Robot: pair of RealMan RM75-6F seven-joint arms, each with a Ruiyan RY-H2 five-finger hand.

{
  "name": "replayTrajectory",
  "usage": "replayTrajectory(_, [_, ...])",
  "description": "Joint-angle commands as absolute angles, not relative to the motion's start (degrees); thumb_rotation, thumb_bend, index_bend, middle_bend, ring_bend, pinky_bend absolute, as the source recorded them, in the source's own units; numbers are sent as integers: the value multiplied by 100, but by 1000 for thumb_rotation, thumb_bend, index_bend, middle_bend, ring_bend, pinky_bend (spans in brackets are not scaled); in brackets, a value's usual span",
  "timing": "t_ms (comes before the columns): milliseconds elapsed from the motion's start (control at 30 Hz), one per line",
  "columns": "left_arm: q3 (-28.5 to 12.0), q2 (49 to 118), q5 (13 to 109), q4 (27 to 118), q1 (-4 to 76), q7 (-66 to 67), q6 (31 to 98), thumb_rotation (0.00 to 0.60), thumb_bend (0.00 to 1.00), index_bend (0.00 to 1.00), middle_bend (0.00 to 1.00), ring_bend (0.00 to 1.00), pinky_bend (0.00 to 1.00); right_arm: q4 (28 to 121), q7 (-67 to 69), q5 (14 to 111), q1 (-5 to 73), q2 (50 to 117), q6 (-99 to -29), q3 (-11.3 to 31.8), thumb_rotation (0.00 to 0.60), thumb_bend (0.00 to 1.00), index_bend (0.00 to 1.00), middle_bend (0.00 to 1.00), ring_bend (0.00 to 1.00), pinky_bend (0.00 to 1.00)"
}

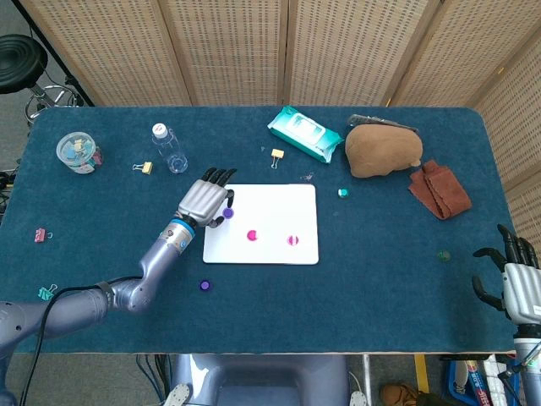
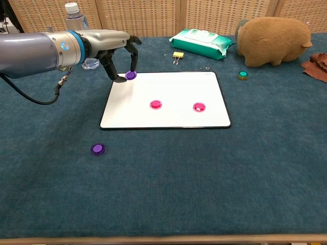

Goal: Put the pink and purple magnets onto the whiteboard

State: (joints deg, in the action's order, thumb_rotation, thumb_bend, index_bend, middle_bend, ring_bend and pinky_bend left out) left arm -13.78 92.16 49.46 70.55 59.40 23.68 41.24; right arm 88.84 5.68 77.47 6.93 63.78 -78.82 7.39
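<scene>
- Fingers (image 2: 134,57) of the left hand (image 2: 110,43) pinch a purple magnet (image 2: 131,75) between fingertip and thumb; the remaining fingers stretch forward, clear of it.
- Right hand (image 1: 517,283) hangs off the counter's near right corner, fingers spread, holding nothing.
- Held magnet location: at the far left corner of the whiteboard (image 2: 168,116). Whether it touches the board surface or sits just above it cannot be determined from either view.
- Two pink magnets (image 2: 156,104) and (image 2: 199,106) lie flat on the whiteboard, side by side, well apart from each other.
- A second purple magnet (image 2: 97,149) lies on the blue counter (image 2: 204,178), near the whiteboard's near left corner and off the board.
- Step in hand (judgement): placement of the first purple magnet on the board. The pink magnets appear finished; one purple magnet remains to be fetched.
- Next move (judgement): lower the disc until its flat face seats on the board, part the fingers, lift clear without dragging the disc over the board edge just beside it, then move to the magnet on the counter.
- Orientation: the magnets are round discs with no long axis; the held one shows its flat face roughly upward. The whiteboard's long axis runs left to right across the counter.
</scene>
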Motion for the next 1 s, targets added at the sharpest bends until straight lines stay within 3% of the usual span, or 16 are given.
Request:
replayTrajectory(33, [-1456, 9434, 4749, 6641, 6165, 2349, 3857, 600, 369, 599, 0, 0, 0, 8887, 562, 7721, 701, 6372, -7854, 747, 600, 417, 358, 0, 0, 0])
replayTrajectory(267, [-1504, 9827, 4549, 5997, 6398, 2213, 3563, 600, 372, 594, 0, 0, 0, 8885, 559, 7685, 722, 6368, -7789, 751, 600, 417, 358, 0, 0, 0])
replayTrajectory(500, [-1501, 10075, 4509, 5615, 6494, 2078, 3443, 600, 366, 287, 0, 0, 0, 8863, 598, 7643, 729, 6353, -7757, 772, 600, 417, 358, 0, 0, 0])
replayTrajectory(633, [-1479, 10085, 4548, 5602, 6486, 2006, 3436, 600, 365, 245, 0, 0, 0, 8857, 626, 7634, 726, 6345, -7755, 778, 600, 418, 358, 0, 0, 0])
replayTrajectory(733, [-1451, 9971, 4660, 5791, 6411, 1939, 3546, 600, 365, 245, 0, 0, 0, 8854, 639, 7639, 721, 6339, -7756, 774, 600, 417, 358, 0, 0, 0])
replayTrajectory(1000, [-1125, 9045, 5388, 7361, 5885, 1783, 4075, 600, 364, 245, 0, 0, 0, 8894, 619, 7690, 721, 6341, -7777, 758, 600, 417, 358, 0, 0, 0])
